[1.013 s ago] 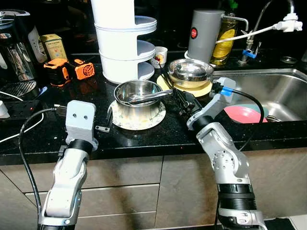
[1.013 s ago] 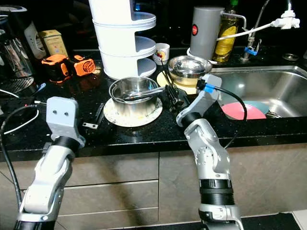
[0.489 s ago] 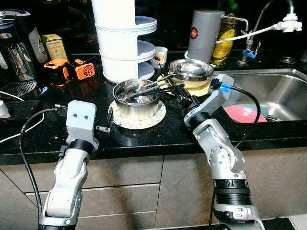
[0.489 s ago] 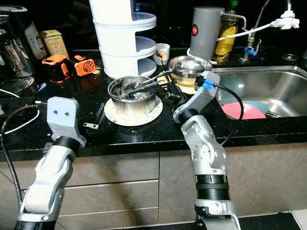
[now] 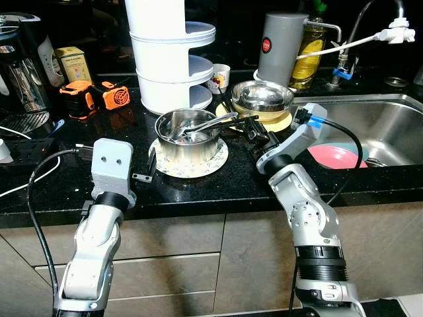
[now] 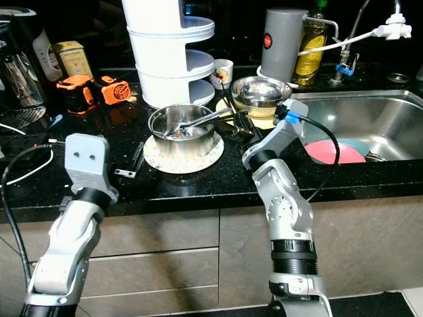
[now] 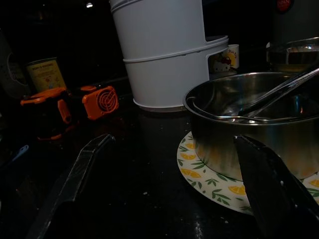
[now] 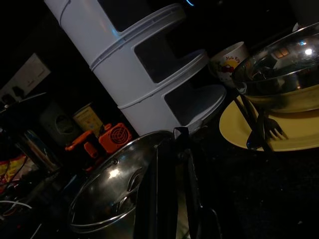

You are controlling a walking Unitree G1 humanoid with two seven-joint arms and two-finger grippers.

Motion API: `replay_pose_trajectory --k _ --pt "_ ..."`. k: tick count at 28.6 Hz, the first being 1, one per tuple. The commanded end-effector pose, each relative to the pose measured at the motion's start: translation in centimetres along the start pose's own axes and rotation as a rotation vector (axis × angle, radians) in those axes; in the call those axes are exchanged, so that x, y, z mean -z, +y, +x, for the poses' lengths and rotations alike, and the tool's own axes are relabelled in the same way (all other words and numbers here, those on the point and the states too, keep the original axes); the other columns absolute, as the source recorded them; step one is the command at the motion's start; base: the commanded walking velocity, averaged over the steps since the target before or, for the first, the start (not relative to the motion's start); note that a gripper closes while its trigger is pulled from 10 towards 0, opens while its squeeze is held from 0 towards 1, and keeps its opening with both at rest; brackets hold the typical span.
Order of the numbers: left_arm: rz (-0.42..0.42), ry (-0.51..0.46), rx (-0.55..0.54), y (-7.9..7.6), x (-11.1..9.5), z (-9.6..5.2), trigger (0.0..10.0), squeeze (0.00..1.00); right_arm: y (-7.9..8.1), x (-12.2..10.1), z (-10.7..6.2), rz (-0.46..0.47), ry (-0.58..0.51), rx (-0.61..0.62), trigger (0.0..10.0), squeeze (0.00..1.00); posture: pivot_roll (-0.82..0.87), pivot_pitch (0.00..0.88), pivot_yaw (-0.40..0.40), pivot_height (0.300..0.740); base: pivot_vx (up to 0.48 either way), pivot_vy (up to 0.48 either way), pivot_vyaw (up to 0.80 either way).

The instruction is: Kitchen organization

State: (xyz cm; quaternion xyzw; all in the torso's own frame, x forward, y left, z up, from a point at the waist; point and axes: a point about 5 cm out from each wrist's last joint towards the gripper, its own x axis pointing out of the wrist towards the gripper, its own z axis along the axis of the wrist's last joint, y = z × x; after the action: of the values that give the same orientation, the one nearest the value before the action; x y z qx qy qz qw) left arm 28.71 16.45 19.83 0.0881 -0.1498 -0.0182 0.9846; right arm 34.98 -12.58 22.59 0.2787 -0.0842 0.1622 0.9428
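The steel bowl (image 5: 187, 135) is seen sitting on a patterned plate (image 5: 190, 165) on the black counter (image 5: 218, 185), with a spoon (image 5: 210, 123) resting inside it, its handle poking over the rim. The right gripper (image 5: 254, 129) is held just beside the bowl, nearer the yellow plate (image 5: 281, 122). Half a second ago the spoon was lifted higher; now it has been lowered. The right fingers look pressed together, though the dark view makes this unsure. The left gripper (image 7: 164, 184) is kept spread apart, near the bowl, touching nothing.
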Motion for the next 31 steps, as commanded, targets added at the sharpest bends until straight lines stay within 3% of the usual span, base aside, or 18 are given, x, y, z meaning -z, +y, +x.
replay_pose_trajectory --k 1,14,22,31 --pt "0.004 -0.002 0.010 -0.1 -0.1 0.1 10.0 0.00 -0.3 -0.7 0.0 0.011 -0.040 0.004 0.0 0.00 0.05 0.000 -0.014 0.740 0.000 0.000 0.00" --pt "0.000 -0.002 0.014 -0.3 -0.2 0.2 10.0 0.00 -1.9 -4.3 -0.6 -0.068 -0.141 -0.015 0.0 0.00 0.05 0.000 -0.010 0.740 0.000 0.000 0.00" --pt "0.000 -0.002 0.015 -0.3 -0.2 0.2 10.0 0.00 -0.7 -4.8 -0.8 -0.043 -0.180 -0.118 0.0 0.00 0.05 0.000 -0.009 0.740 0.000 0.000 0.00" --pt "-0.001 -0.002 0.016 -0.4 -0.2 0.2 10.0 0.00 -0.6 -5.2 -0.8 -0.041 -0.208 -0.129 0.0 0.00 0.05 0.000 -0.010 0.740 0.000 0.000 0.00"
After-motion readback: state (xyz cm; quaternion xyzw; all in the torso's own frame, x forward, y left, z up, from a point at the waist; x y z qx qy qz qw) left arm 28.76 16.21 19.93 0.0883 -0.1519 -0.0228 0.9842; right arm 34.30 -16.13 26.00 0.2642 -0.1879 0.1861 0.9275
